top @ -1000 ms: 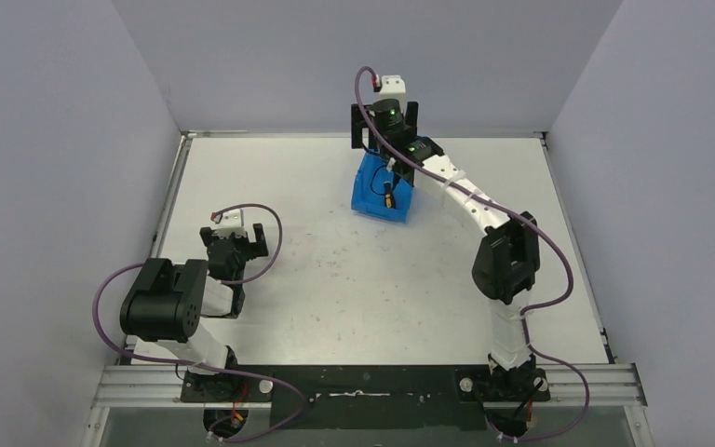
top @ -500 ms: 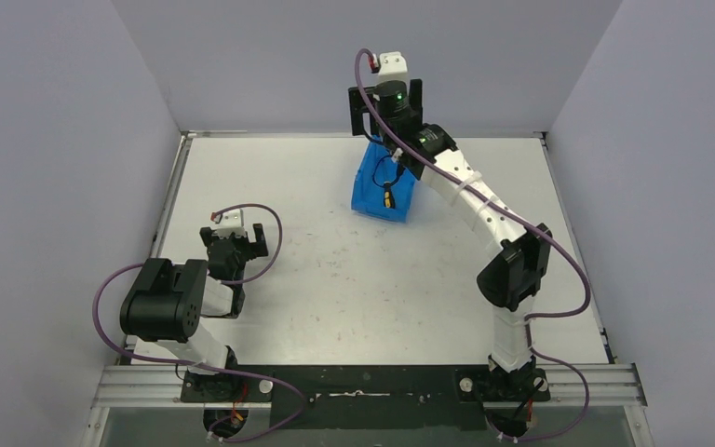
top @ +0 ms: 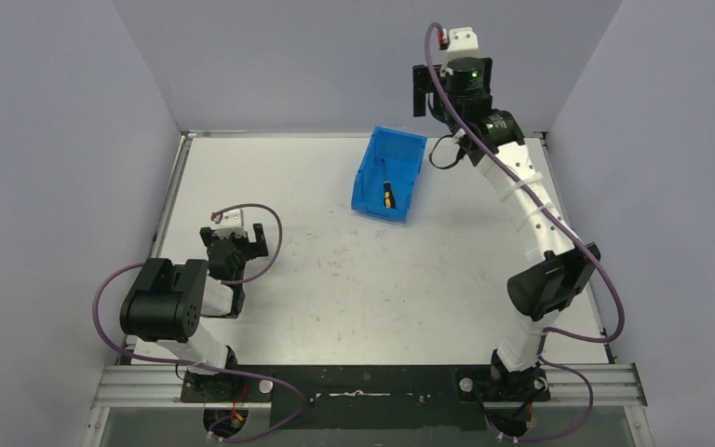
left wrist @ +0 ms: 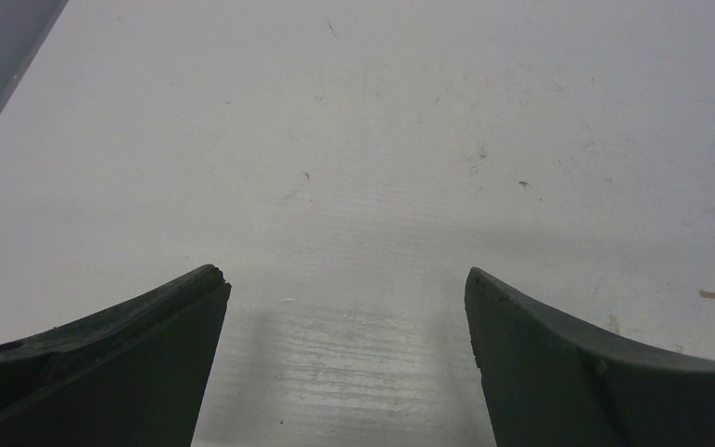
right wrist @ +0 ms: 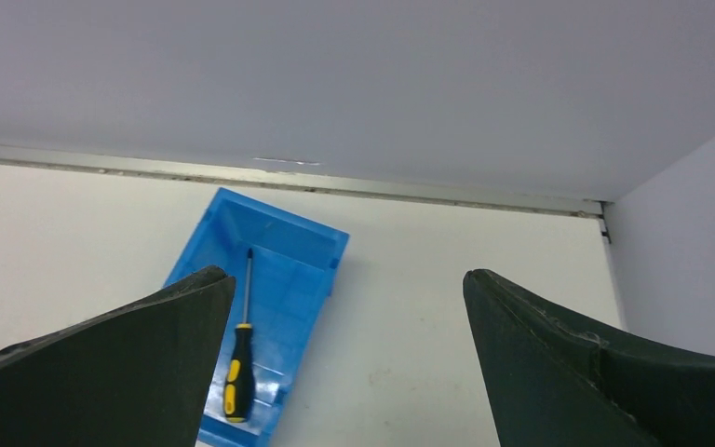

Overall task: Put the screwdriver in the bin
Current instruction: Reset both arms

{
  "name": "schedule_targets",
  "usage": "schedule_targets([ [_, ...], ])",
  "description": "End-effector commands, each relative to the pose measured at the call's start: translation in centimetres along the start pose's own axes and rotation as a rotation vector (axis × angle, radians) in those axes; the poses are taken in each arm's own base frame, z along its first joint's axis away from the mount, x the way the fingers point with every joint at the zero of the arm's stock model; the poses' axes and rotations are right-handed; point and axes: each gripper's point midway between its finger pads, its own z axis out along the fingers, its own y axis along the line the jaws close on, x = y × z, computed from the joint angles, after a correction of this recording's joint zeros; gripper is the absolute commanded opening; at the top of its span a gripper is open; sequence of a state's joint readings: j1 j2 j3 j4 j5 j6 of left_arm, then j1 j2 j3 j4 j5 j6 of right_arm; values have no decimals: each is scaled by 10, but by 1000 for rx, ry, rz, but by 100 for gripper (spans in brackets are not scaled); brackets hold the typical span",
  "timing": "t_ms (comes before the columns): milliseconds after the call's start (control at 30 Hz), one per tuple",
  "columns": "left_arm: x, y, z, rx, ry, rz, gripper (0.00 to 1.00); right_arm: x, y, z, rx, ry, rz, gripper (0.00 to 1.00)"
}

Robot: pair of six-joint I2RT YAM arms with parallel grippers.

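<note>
- Toward the far edge of the white table [top: 335, 307], a little right of centre, sits the bright blue, open-top rectangular plastic bin [top: 365, 177]. It is turned at a slight angle, with one short end close to the back wall.
- Inside the bin lies the small screwdriver with a black-and-yellow handle and thin dark metal shaft [top: 386, 194]. It rests flat on the floor of the bin, apart from either arm. Its handle is at the end nearer the arms and its shaft points toward the back wall.
- The right gripper [right wrist: 346, 277] is raised high over the far right part of the table, up beside the grey back wall and to the right of the bin. Its two dark fingers are spread wide with nothing between them. Its wrist camera looks down on the bin and the screwdriver, both clear of the fingers.
- The left gripper [left wrist: 346, 277] hangs low over the near left part of the table, well apart from the bin. Its jaws are also spread wide, and only scuffed white tabletop shows between them.
- Purple cables [top: 265, 228] loop along both arms.
</note>
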State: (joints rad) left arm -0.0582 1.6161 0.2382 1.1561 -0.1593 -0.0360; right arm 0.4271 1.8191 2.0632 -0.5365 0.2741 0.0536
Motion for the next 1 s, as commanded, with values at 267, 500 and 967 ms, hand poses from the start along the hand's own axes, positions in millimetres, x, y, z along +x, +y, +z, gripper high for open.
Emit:
schedule_targets([
  [267,-22,-3,5,8,-75,-6,97,16,-113,-14,16,68,39,100],
  [500,-22,-3,5,8,-74,-5,97,44,-160,-6,6,143,132,100],
  [967,-22,-3,5,8,-74,-5,97,56,-162,-1,37,168,138,100],
])
